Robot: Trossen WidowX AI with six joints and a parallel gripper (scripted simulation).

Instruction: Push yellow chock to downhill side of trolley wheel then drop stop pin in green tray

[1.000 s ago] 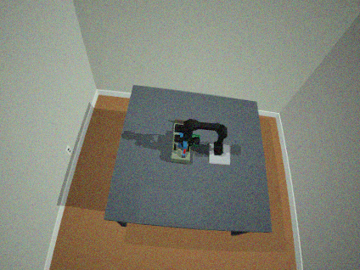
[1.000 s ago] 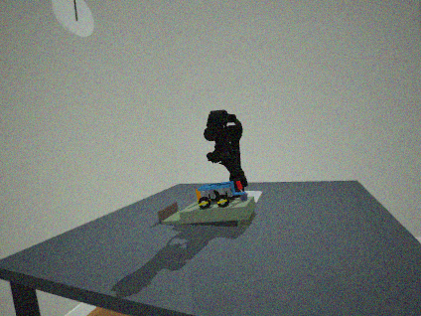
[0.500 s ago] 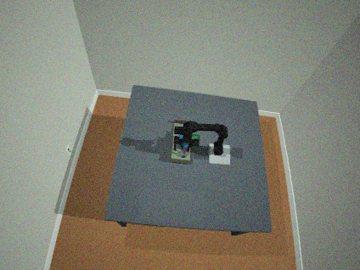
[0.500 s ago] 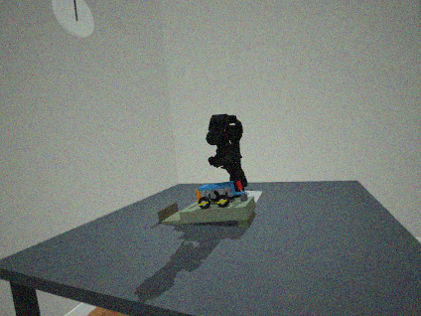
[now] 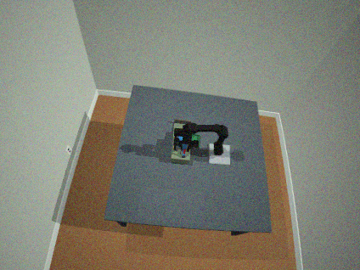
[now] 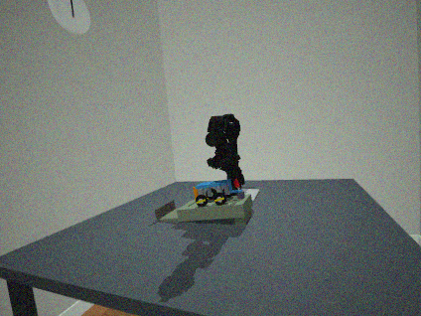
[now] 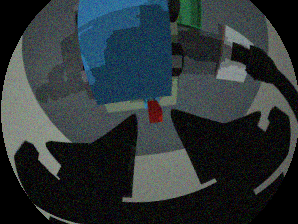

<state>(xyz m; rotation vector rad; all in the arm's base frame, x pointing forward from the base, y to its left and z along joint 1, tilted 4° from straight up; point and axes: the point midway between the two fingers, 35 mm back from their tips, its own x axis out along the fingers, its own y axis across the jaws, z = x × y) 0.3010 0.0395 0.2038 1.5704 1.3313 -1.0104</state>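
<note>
the gripper (image 5: 185,146) (image 6: 224,164) (image 7: 153,115) is held above the ramp (image 5: 175,157) (image 6: 210,214) (image 7: 120,107), its fingers spread with nothing pinched; the stop pin's red head (image 5: 184,152) (image 6: 236,184) (image 7: 155,113) is seen below the gap between them; the blue trolley (image 5: 180,138) (image 6: 213,187) (image 7: 130,60) is borne by the ramp beneath the tool; the chock's orange handle (image 6: 196,192) is glimpsed lower, at the trolley's far end from the pin.

Pale wall clock (image 6: 74,16), brown floor (image 5: 85,191).

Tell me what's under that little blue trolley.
The trolley stands on the pale green ramp, two wheels showing from the side. The ramp surface directly beneath its body is hidden.
</note>
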